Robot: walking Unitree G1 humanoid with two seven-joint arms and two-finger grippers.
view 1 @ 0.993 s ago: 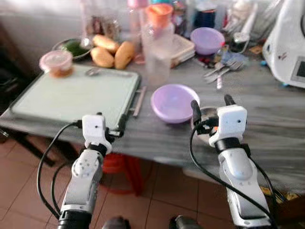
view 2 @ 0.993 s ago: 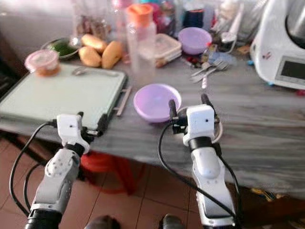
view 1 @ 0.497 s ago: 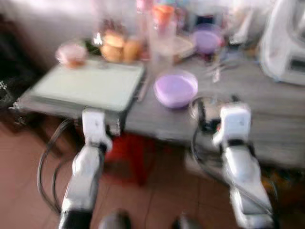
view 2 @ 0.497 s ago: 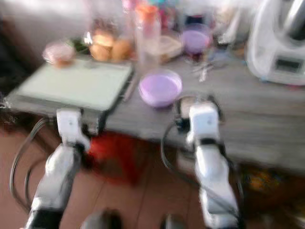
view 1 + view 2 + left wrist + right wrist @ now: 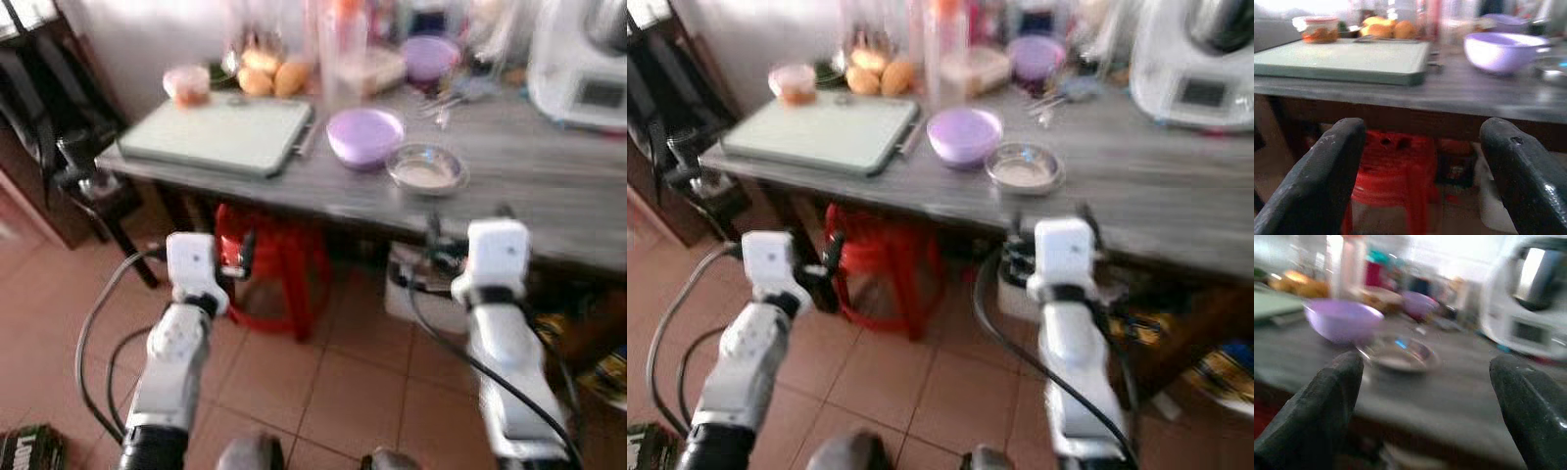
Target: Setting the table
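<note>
Counter: a grey wood-grain counter (image 5: 549, 201) carries all the tableware; the robot stands back from its near edge, over brown floor tiles (image 5: 343, 382).
Landmark: the lilac plastic bowl (image 5: 364, 135), close to the counter's near edge.
Steel dish: a small round shallow steel dish (image 5: 426, 168) sits just beside the lilac bowl, on its right and a little nearer the edge; whether the two touch cannot be told.
Tray: a pale green rectangular tray (image 5: 217, 134) lies to the left of the lilac bowl, its long side along the counter edge.
Behind the bowl: yellow-brown fruit (image 5: 274, 75), a clear tub with a pink lid (image 5: 187, 84), a second lilac bowl (image 5: 433, 56) and a white kitchen appliance (image 5: 586, 59) far to the right.
Under the counter: a red plastic stool (image 5: 269, 279), below the tray's right end.
Left hand (image 5: 1425, 171): empty, fingers spread wide, held just above counter height, looking at the counter edge and stool.
Right hand (image 5: 1427, 401): empty, fingers spread wide, well above counter height, aimed at the steel dish with the lilac bowl just to its left.
Key relation: the steel dish and lilac bowl lie straight ahead of and below the right hand, which looks the nearer; being round, neither has a long axis.
Next move, as a judgement: keep backing away from the counter.
</note>
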